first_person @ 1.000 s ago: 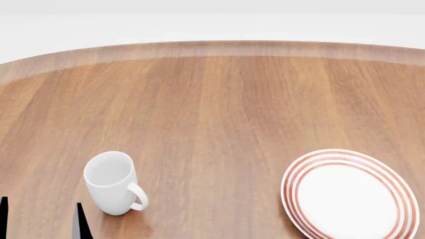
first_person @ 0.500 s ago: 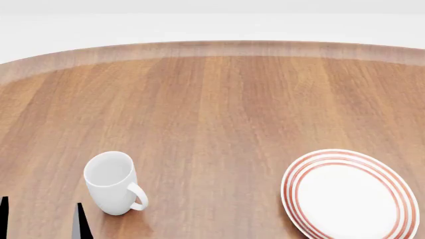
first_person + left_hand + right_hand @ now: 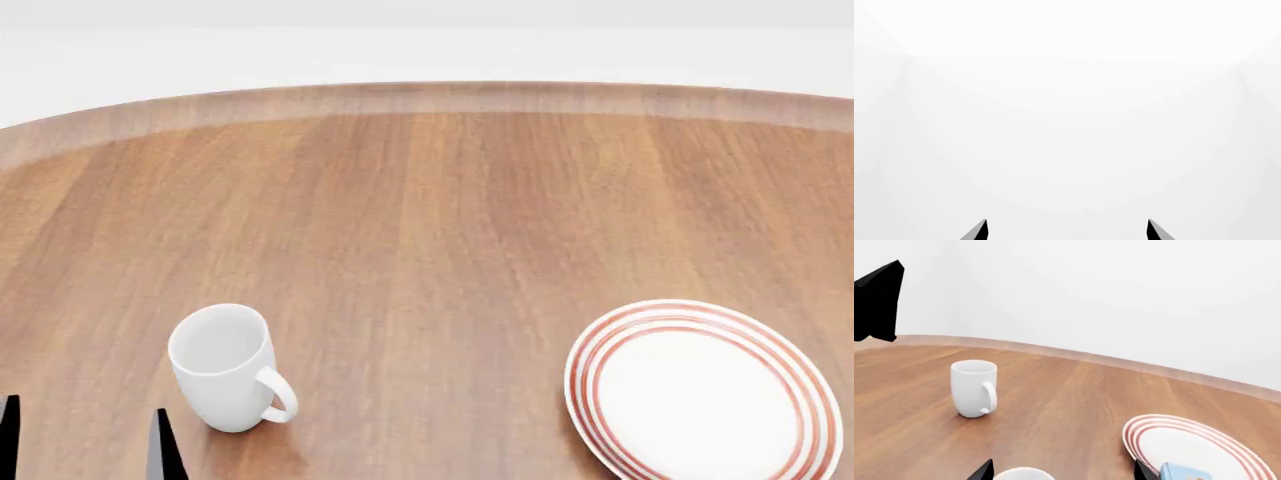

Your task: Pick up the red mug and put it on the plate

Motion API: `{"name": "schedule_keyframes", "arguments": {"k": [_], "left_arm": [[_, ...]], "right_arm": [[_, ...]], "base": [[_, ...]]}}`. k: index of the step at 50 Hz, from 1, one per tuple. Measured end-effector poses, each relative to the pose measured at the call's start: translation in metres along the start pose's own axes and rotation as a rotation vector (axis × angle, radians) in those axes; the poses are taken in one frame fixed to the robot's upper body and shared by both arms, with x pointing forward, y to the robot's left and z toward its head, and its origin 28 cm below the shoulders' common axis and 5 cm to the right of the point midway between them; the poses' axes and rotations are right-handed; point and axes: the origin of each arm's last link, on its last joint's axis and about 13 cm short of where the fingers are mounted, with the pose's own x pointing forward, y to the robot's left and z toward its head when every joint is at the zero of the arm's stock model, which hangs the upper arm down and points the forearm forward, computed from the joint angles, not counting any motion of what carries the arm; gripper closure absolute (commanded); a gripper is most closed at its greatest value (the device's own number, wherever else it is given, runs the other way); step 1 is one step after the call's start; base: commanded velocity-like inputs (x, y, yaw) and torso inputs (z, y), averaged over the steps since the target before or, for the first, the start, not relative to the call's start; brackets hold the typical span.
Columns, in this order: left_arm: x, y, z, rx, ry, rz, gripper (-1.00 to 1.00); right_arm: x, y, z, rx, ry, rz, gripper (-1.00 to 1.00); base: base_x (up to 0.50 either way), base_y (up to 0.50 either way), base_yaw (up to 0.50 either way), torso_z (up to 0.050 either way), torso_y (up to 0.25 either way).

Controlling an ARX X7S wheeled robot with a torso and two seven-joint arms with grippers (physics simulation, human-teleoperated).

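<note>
The plate is sitting flat on the wooden worktop at the right of the head view. It is showing a white middle ringed by several thin red circles, and it is looking far wider than the mug. In the right wrist view the same plate is lying behind a small light-blue thing, cut off by the frame edge, so what it is cannot be told. No red mug is showing clearly in any view. The only hint is a pale rounded rim peeking in at the edge of the right wrist view, too cropped to identify.

A plain white mug is standing upright well apart from the plate, its handle pointing toward the plate's side.

The left end effector is poking in at the lower left corner of the head view, just beside the white mug. Its 2 dark fingers are spread wide, gripping nothing and touching nothing visible. Its own camera is facing a blank white background.

The right end effector is also standing open, its 2 tips wide apart. The pale rim is lying between them, and whether it is touching either tip cannot be told.
</note>
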Motion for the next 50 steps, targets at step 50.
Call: {"name": "schedule_keyframes", "arguments": {"k": [50], "left_arm": [[0.0,0.0,0.0,-0.004,-0.001,0.0,-1.0]], "right_arm": [[-0.01,0.004,-0.02,0.007,0.065,0.028,-1.0]], "base": [[0.0,0.0,0.0,0.0,0.0]]}}
